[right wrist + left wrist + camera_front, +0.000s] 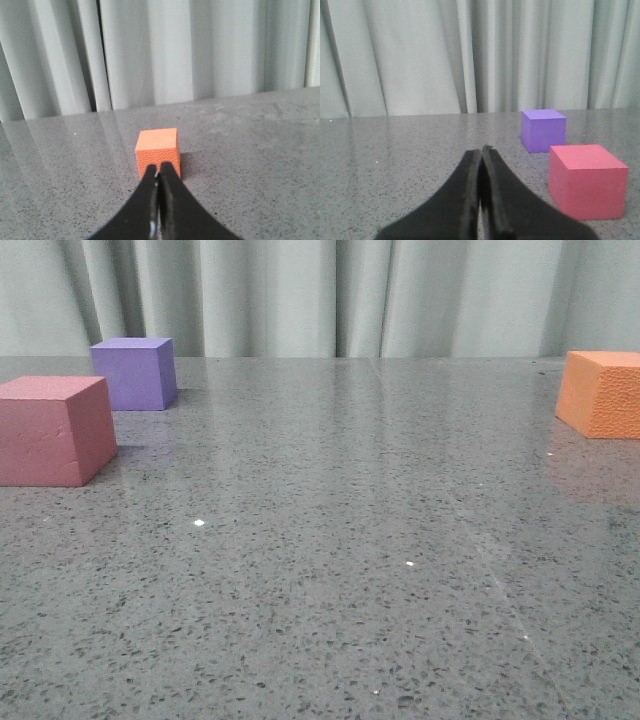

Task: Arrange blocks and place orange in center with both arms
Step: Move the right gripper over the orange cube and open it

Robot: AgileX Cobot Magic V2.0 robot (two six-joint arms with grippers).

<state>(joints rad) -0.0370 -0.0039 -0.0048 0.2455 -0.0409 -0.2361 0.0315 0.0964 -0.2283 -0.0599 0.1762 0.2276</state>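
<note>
Both grippers, left gripper and right gripper, are closed and empty; the right should open before straddling the orange cube at 12 o'clock.

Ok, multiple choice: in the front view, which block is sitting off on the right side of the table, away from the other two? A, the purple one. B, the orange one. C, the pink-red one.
B: the orange block sits alone at the right edge of the front view, while the purple block and the pink-red block sit near each other on the left.
</note>
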